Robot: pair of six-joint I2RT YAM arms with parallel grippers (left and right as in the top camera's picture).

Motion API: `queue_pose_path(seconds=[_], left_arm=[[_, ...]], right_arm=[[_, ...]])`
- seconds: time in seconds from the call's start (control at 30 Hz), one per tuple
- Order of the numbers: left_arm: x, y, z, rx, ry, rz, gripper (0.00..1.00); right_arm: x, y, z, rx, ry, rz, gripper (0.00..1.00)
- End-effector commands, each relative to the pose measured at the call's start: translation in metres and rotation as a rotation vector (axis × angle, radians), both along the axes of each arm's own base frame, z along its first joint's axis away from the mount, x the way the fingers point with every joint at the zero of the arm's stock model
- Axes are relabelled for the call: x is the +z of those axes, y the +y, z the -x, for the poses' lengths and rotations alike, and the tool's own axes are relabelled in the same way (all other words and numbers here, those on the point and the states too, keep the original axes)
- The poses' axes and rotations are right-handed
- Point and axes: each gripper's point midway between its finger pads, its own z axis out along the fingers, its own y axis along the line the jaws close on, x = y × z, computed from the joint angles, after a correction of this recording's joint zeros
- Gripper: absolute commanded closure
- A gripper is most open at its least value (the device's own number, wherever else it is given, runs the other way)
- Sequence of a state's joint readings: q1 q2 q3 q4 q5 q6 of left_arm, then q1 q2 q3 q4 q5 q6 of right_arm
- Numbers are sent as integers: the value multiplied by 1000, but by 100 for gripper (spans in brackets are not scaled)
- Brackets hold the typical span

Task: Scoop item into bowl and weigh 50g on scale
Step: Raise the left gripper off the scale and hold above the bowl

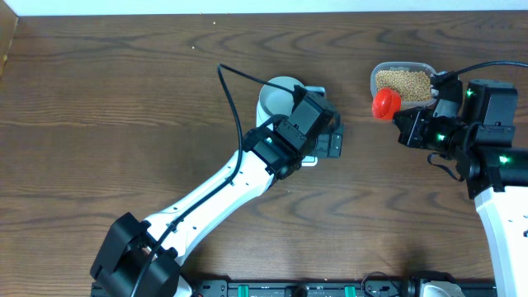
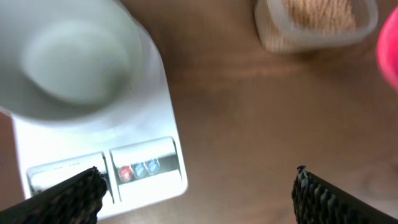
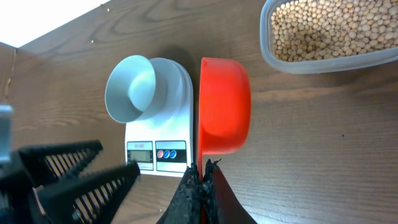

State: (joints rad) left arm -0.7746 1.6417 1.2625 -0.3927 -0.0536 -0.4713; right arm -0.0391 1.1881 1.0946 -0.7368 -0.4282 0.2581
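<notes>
- My right gripper [image 3: 202, 177] is clamped on the handle of the scoop [image 3: 224, 106]; the cup sticks straight out ahead of my 2 fingers.
- Ahead and right, just past the cup, are the beans [image 3: 329, 28] in their tub [image 3: 311, 64], its long side across me.
- Ahead and left is the empty bowl [image 3: 118, 93], sitting on the scale [image 3: 155, 127].
- The left gripper [image 2: 198, 180] hangs wide open by the scale, so I'm nearer the beans.

One bowl [image 3: 130, 87], one scale [image 3: 169, 127], one tub [image 3: 329, 63], one scoop [image 3: 224, 106], two arms [image 1: 223, 186] [image 1: 503, 214]. Beans [image 3: 329, 28]: too many to count. Buttons [image 3: 166, 154]: three.
</notes>
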Motion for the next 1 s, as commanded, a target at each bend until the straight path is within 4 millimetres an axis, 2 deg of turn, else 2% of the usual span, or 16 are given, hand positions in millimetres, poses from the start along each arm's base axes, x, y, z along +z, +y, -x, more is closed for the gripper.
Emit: queue_pose_path(seconds=[0.0, 0.33, 0.7, 0.8, 0.97], left_arm=[[19, 10, -14, 1, -123, -63, 2], [31, 3, -24, -79, -220, -92, 2], [23, 15, -36, -45, -206, -106, 2], [21, 20, -47, -18, -215, -99, 2], [32, 29, -70, 39, -267, -54, 2]], right_arm=[[11, -2, 0, 15, -41, 24, 99], [0, -2, 12, 32, 21, 39, 99], [2, -3, 8, 26, 3, 47, 99], [2, -7, 5, 11, -6, 64, 99], [3, -11, 2, -7, -17, 85, 99]])
